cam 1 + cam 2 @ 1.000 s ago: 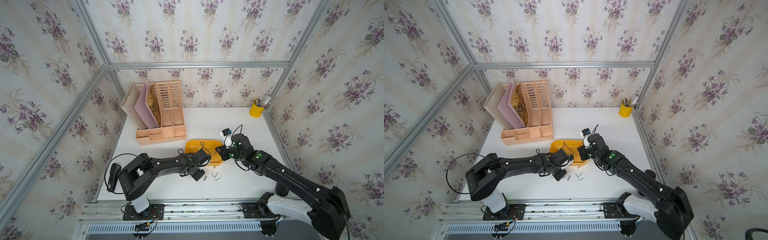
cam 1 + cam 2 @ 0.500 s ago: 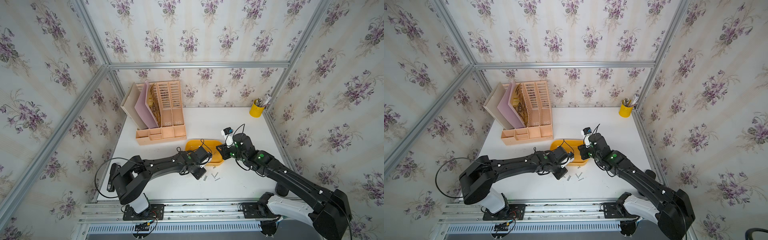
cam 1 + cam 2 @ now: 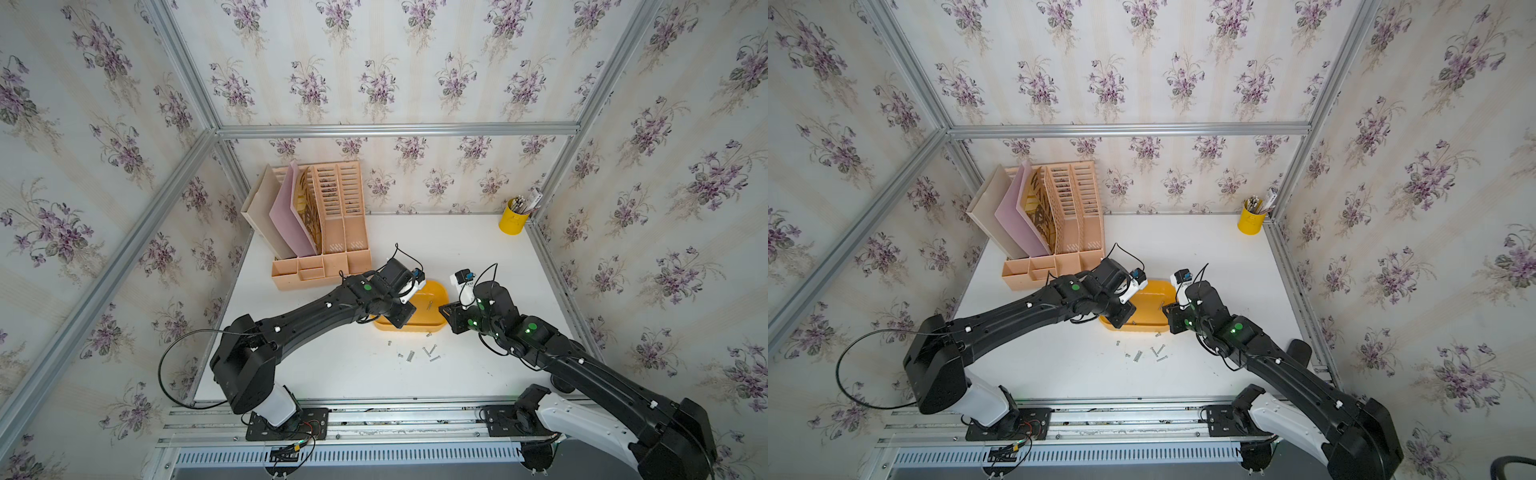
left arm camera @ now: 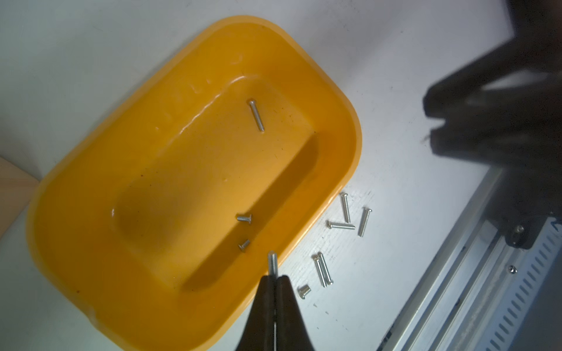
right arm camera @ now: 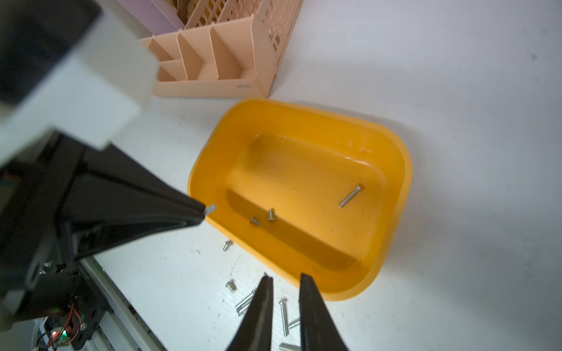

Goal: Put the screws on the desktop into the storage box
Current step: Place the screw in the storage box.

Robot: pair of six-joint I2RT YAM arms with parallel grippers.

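The screw (image 4: pixel 272 262) pinched in my closed left hand (image 4: pixel 275 277) hangs right over the storage box (image 4: pixel 349 146) rim, so letting go here could bounce it out onto the tabletop (image 4: pixel 395 91) among the loose screws (image 4: pixel 322 269). My right hand (image 5: pixel 284 281), jaws slightly parted and empty, hovers well above the tabletop, angled down beside the box.

Screws (image 3: pixel 410 355) before storage box (image 3: pixel 422 326)

The storage box (image 4: pixel 100 170) is yellow-orange, the screws (image 4: pixel 340 225) silver, the desktop (image 3: pixel 457 249) white. The file organizer (image 3: pixel 345 208) is peach. Cream striped wallpaper (image 3: pixel 374 62) is patterned with purple flower sprigs.
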